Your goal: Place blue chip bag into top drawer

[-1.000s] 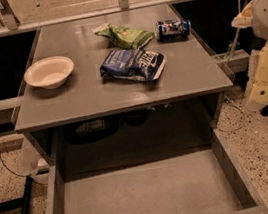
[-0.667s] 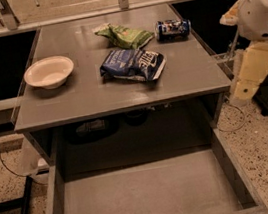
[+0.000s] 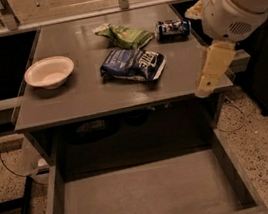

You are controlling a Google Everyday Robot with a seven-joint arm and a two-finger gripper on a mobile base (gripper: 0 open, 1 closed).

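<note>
While end effector [image 3: 204, 89] hangs at right table [image 3: 86, 92] edge, state unclear | top drawer [image 3: 143, 198] open

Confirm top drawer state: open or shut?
Open: the top drawer is pulled out below the table, its flat bottom showing. The blue chip bag lies on the table; the gripper hangs beside the table's edge.

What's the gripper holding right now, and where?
Nothing. The gripper hangs at the right edge of the table; the blue chip bag lies apart on it.
</note>
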